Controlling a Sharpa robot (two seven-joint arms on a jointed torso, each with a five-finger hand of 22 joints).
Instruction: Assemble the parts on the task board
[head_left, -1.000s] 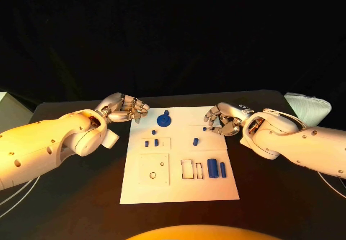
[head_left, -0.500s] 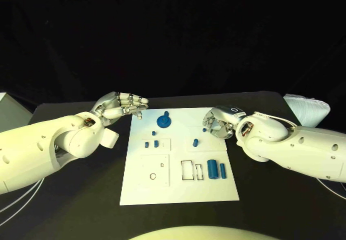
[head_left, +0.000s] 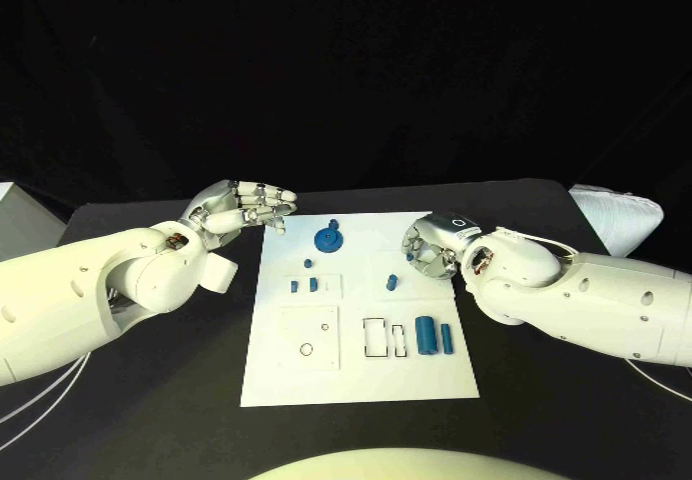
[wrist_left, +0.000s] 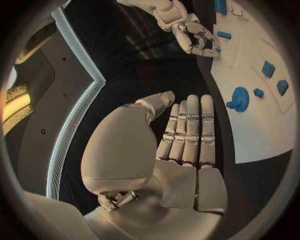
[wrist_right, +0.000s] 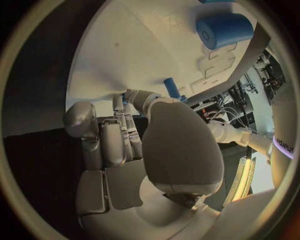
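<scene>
The white board (head_left: 361, 310) lies flat in the middle of the black worktop (head_left: 548, 350), between the 2 arms.

The left hand (head_left: 242, 208) is above the worktop just beside the far left corner of the board. Its fingers (wrist_left: 190, 130) lie straight, side by side, a little apart, and it holds nothing. In the left wrist view the palm is bare and the fingers point toward the board edge.

The right hand (head_left: 433, 247) is at the right edge of the board, over its far half. Its fingers (wrist_right: 115, 135) are bent inward and their tips come down close to the board. A small blue piece (wrist_right: 171, 88) is seen near the fingertips in the right wrist view, but I cannot tell if the hand touches it or holds it.

The parts are on the board. A round blue disc (head_left: 329, 239) with a small knob lies near the far edge. Below it there is a small blue peg (head_left: 307, 264), and then 2 short blue pegs (head_left: 303, 286) stand side by side on a raised square. A blue piece (head_left: 391, 284) lies near the middle, just beside the right hand. A thick blue cylinder (head_left: 426, 333) and a thin blue bar (head_left: 447, 338) lie side by side at the right edge, next to 2 empty rectangular slots (head_left: 384, 338). A small ring mark (head_left: 306, 349) is on the near left square.
</scene>
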